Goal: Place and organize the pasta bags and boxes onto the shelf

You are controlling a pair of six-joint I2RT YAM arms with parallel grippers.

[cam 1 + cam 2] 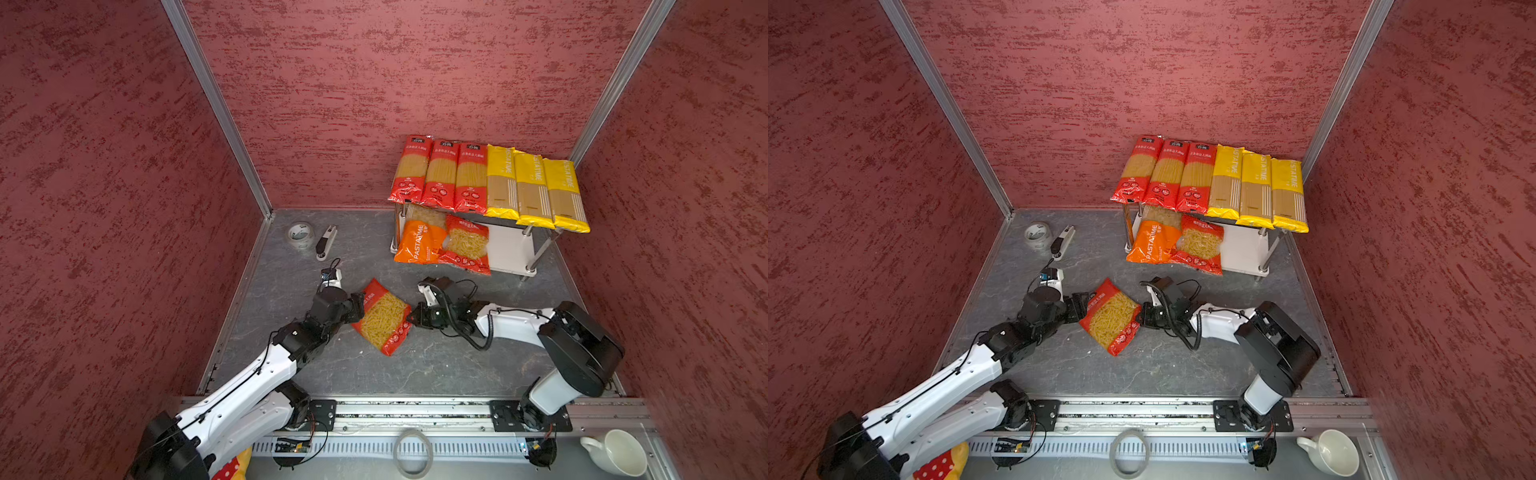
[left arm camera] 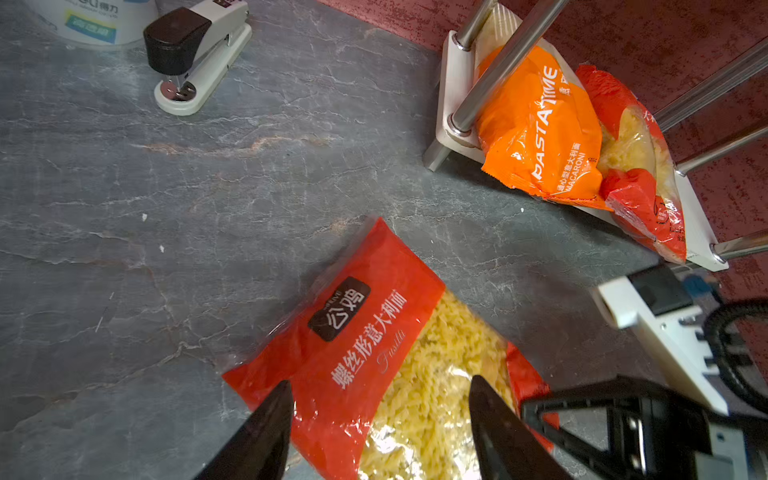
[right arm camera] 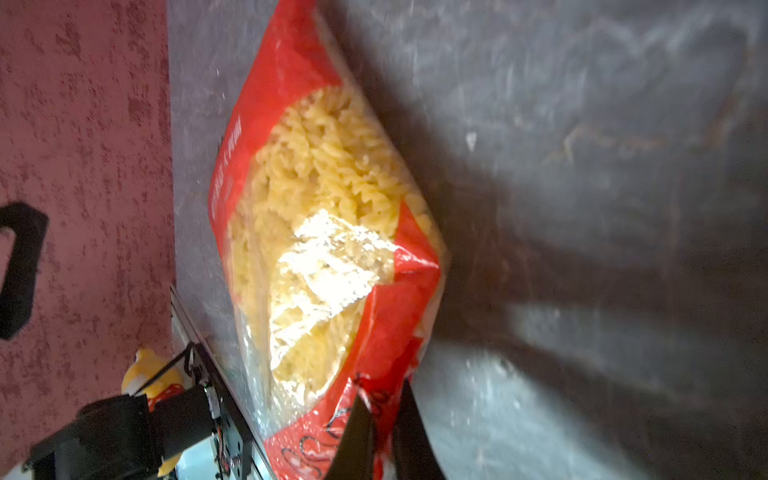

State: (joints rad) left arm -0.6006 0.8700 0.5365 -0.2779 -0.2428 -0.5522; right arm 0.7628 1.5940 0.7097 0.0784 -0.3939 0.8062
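Shelf [image 1: 509, 249] sits at the far right of the grey surface [image 1: 415, 370], close to the back wall: white, two tiers, metal posts. Top tier carries six long packs side by side and touching: three red spaghetti packs [image 1: 442, 176] on its left half, three yellow PASTATIME spaghetti packs [image 1: 534, 189] on its right half, with their near ends overhanging the front edge. Lower tier: orange PASTATIME pack [image 1: 417, 245] at the left end, with a red short-pasta pack [image 1: 467, 245] touching it on the right, both sticking out past the front edge. Red fusilli pack [image 1: 384, 318] is off the shelf, lying diagonal on the surface mid-front, between the two arms. Left gripper [image 2: 380, 388] is at that pack's left side, jaws moderately wide, one finger at the pack's edge and the other over the clear window; can't tell if they touch the film. Right gripper [image 3: 384, 392] is at the opposite side, jaws narrow, pinching the pack's red printed edge. White mug [image 1: 619, 451] is on the near side of the front rail at right, off the surface. Tape roll [image 1: 300, 235] and stapler [image 1: 326, 243] sit just beside each other at the far left of the surface, well apart from the shelf
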